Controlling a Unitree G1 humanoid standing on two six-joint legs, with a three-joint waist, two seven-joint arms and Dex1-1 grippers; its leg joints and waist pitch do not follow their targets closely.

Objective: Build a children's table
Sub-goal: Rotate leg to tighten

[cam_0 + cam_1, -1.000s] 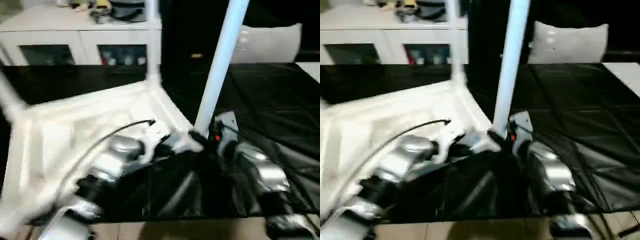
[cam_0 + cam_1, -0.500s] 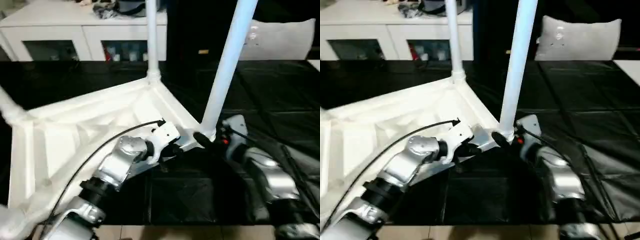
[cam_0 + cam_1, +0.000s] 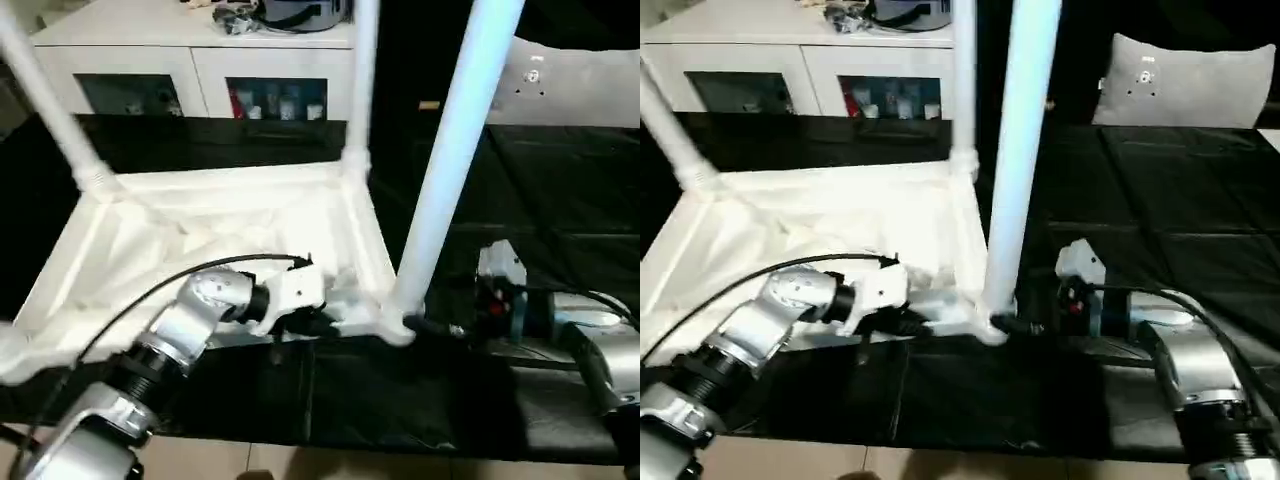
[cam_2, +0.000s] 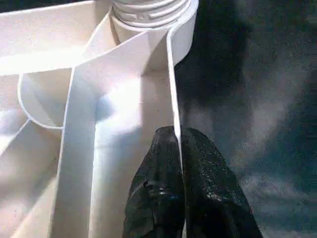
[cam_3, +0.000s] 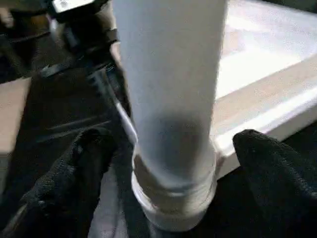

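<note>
On worktable (image 3: 560,180): upturned children's table (image 3: 200,230), seemingly four-legged.

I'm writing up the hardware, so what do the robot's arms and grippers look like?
Both forearms are rounded silver metal with black ribbed collars. A black cable loops over the left one. White wrist blocks; the right wrist shows a red spot. Gripper fingers are black and textured.

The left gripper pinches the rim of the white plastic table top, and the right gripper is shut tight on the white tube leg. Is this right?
Not quite. In the right wrist view the right gripper stands open, its fingers apart on either side of the white tube leg. The left gripper does pinch the white plastic table top's rim.
</note>
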